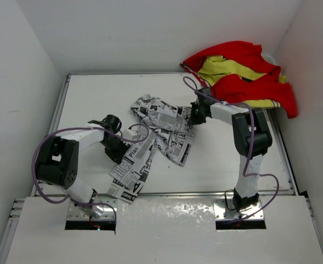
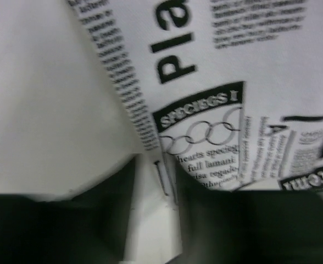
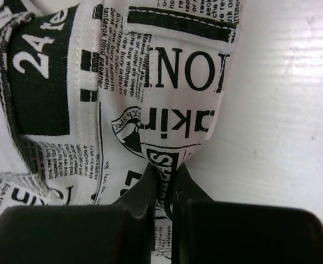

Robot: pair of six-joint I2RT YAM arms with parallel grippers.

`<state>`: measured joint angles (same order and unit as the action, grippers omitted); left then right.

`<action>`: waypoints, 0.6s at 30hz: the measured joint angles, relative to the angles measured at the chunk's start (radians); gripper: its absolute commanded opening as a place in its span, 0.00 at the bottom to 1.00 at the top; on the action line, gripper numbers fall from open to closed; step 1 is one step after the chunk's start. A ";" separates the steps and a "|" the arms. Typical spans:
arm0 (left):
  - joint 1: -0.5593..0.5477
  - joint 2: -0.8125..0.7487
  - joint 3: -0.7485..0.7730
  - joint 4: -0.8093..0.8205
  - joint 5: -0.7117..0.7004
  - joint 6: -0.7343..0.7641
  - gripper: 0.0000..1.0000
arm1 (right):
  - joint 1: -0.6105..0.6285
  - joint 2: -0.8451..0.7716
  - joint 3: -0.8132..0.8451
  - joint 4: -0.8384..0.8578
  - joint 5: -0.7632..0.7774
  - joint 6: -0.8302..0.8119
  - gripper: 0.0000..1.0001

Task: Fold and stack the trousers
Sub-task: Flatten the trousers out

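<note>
You had the white soft-cloth trousers (image 1: 161, 129), printed all over in black newspaper type and pictures, lying crumpled across the middle of the flat white table (image 1: 95, 93), with one leg trailing to its near edge. Your right gripper (image 3: 164, 203) was clenched on the trousers at their right end, a narrow fold of printed cloth pinched tight between its two dark fingers (image 3: 95, 231). Your left gripper (image 2: 153, 220) sat at the left edge of the trailing leg, and the stitched hem ran into the gap between its fingers. The wrist view was blurred, but that hem was merely straddled, not yet clamped. A heaped pile of red and yellow garments (image 1: 244, 77) lay at the far right corner, apart from the trousers.
</note>
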<state>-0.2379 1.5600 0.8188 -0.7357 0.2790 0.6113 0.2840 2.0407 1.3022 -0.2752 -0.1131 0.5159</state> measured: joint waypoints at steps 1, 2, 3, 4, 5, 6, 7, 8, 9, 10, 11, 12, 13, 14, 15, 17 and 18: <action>0.003 0.000 0.005 -0.015 0.018 0.003 0.04 | -0.002 -0.014 -0.018 0.012 -0.003 0.009 0.00; 0.004 0.000 0.010 -0.029 0.033 0.013 0.00 | -0.005 -0.031 -0.041 0.023 -0.003 0.014 0.00; 0.004 0.000 0.016 -0.038 0.046 0.019 0.00 | -0.008 -0.048 -0.064 0.030 -0.004 0.018 0.00; 0.004 0.000 0.023 -0.048 0.055 0.026 0.00 | -0.013 -0.066 -0.084 0.034 -0.003 0.021 0.00; 0.004 0.000 0.033 -0.059 0.065 0.028 0.00 | -0.015 -0.074 -0.094 0.039 -0.002 0.023 0.00; 0.004 0.000 0.045 -0.068 0.071 0.028 0.00 | -0.021 -0.105 -0.118 0.039 -0.002 0.023 0.00; 0.004 0.000 0.055 -0.074 0.073 0.027 0.00 | -0.023 -0.127 -0.132 0.037 0.000 0.023 0.00; 0.006 0.000 0.069 -0.080 0.070 0.026 0.00 | -0.026 -0.153 -0.143 0.037 0.003 0.020 0.00; 0.012 0.000 0.087 -0.082 0.065 0.024 0.00 | -0.029 -0.184 -0.154 0.034 0.007 0.016 0.00; 0.023 -0.001 0.108 -0.083 0.060 0.024 0.00 | -0.034 -0.219 -0.164 0.030 0.009 0.010 0.00; 0.042 -0.001 0.130 -0.082 0.052 0.023 0.00 | -0.041 -0.259 -0.174 0.029 0.012 0.005 0.00; 0.072 -0.001 0.158 -0.079 0.044 0.025 0.00 | -0.049 -0.298 -0.185 0.030 0.014 0.000 0.00; 0.113 -0.001 0.189 -0.079 0.041 0.030 0.00 | -0.061 -0.348 -0.201 0.031 0.013 -0.004 0.00; 0.162 -0.001 0.220 -0.076 0.030 0.035 0.00 | -0.071 -0.384 -0.213 0.029 0.013 -0.006 0.00; 0.224 0.004 0.261 -0.080 0.025 0.039 0.00 | -0.084 -0.426 -0.234 0.035 0.011 -0.011 0.00; 0.359 0.030 0.362 -0.076 0.011 0.048 0.00 | -0.111 -0.516 -0.288 0.028 0.018 -0.023 0.00; 0.426 0.052 0.424 -0.078 0.005 0.056 0.00 | -0.119 -0.550 -0.312 0.019 0.027 -0.032 0.00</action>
<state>0.1886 1.6119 1.2427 -0.8135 0.2836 0.6670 0.1654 1.4910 0.9905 -0.2558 -0.0856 0.4839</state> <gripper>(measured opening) 0.004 0.002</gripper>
